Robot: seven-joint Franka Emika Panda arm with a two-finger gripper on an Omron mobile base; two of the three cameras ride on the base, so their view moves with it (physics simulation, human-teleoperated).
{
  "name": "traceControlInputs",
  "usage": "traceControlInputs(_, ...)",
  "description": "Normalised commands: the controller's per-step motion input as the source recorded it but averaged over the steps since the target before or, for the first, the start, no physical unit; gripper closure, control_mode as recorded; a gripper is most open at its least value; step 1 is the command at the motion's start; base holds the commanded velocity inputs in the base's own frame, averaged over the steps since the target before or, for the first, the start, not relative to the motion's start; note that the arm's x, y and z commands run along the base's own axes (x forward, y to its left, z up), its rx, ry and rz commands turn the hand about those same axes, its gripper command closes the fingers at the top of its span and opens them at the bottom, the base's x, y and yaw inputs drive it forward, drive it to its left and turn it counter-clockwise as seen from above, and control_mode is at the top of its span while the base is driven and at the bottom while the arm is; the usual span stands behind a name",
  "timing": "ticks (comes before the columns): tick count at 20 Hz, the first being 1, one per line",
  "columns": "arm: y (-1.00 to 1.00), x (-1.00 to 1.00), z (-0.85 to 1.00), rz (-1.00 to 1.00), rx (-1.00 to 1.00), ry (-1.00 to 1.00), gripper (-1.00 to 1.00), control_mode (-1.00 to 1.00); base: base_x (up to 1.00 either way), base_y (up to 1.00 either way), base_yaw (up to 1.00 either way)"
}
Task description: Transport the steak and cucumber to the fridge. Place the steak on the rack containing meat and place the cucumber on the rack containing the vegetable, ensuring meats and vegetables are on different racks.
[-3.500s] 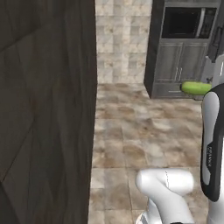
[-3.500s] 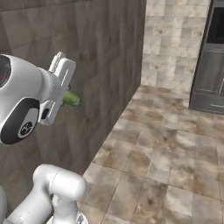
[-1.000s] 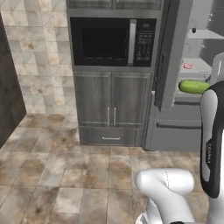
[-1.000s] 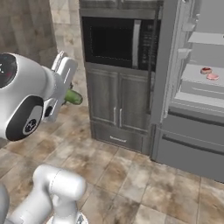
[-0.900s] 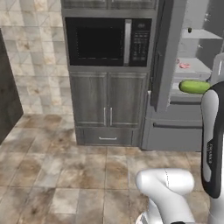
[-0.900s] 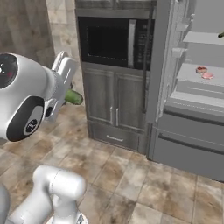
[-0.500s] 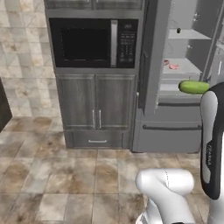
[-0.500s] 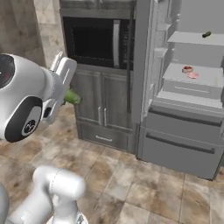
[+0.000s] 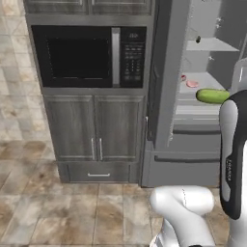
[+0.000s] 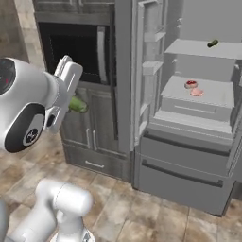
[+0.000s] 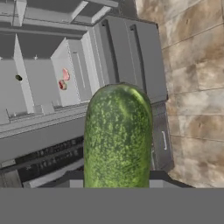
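We take the fridge (image 10: 198,142) as our landmark. It stands open, pale grey shelves exposed, two drawer fronts below them. To its left, as seen from the base, sits the black-fronted microwave (image 9: 89,55) built into grey cabinets (image 9: 94,128), over a tiled floor (image 9: 58,212).

The cucumber (image 11: 117,135) is carried in front of the fridge, off the shelves and well short of them. In the hand view it rises lengthwise from the bottom edge, pointing toward the fridge interior. In the left base view its green body (image 9: 212,96) juts out sideways at about the height of the middle shelf; in the right base view only a short green end (image 10: 78,104) shows beside the white hand, over by the microwave cabinets.

The jaws (image 10: 70,101) are pinching the cucumber; the fingertips themselves show on either side of its base in the hand view.

Inside the fridge, on the middle shelf (image 10: 201,92), lies a pale pink slab, the steak (image 10: 196,92), with a small darker red piece of meat (image 10: 191,84) just beside it. On the shelf above, a small dark green vegetable (image 10: 212,43) lies near the middle.
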Motion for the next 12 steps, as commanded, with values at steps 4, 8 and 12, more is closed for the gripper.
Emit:
traceControlInputs(4,0.00,0.00,0.00,0.00,0.00,0.00,1.00,1.00,0.20,-0.72,0.00)
traceControlInputs(8,0.00,0.00,0.00,0.00,0.00,0.00,1.00,1.00,0.23,-0.77,0.00)
traceControlInputs(12,0.00,0.00,0.00,0.00,0.00,0.00,1.00,1.00,0.44,-0.64,0.00)
